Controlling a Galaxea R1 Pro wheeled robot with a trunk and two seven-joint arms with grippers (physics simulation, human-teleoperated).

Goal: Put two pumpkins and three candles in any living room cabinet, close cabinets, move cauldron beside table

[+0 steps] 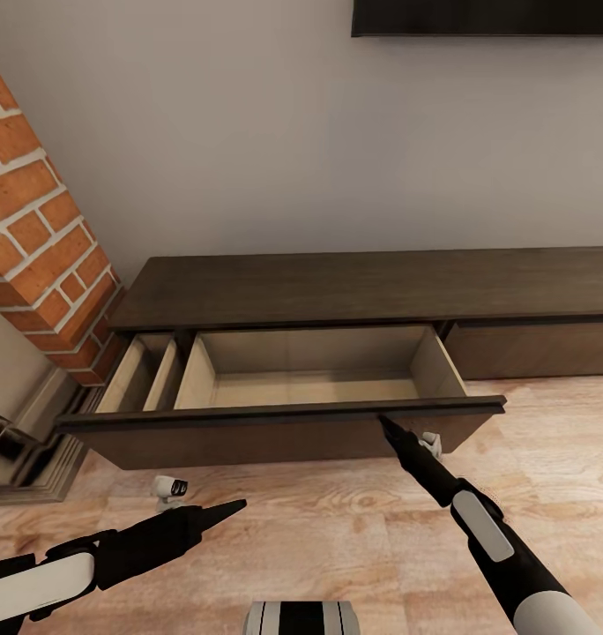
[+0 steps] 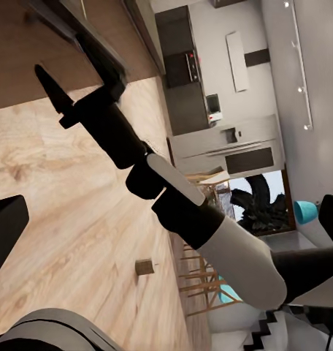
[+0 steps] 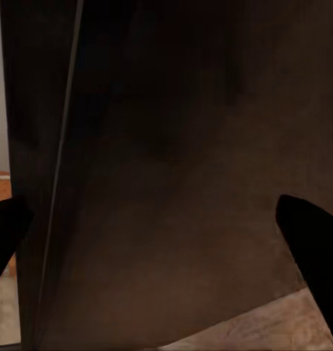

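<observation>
One drawer of the dark wooden cabinet [image 1: 363, 287] stands pulled out in the head view, its pale beige interior bare. The right gripper [image 1: 391, 430] touches the drawer front's top edge; the left gripper [image 1: 227, 509] hovers over plank floor [image 1: 337, 538], jaw state unclear. Left wrist view: right arm against the cabinet, distant kitchen. Right wrist view: jaws apart before smooth brown panel.

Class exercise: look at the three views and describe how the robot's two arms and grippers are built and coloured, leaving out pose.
Both arms are matte black with glossy white shell panels. The right arm has a rounded white forearm plate and a white upper segment. The left arm has the same white casing. Each ends in a black gripper, right and left, with slim tapered jaws. No cables or markings are visible.
</observation>
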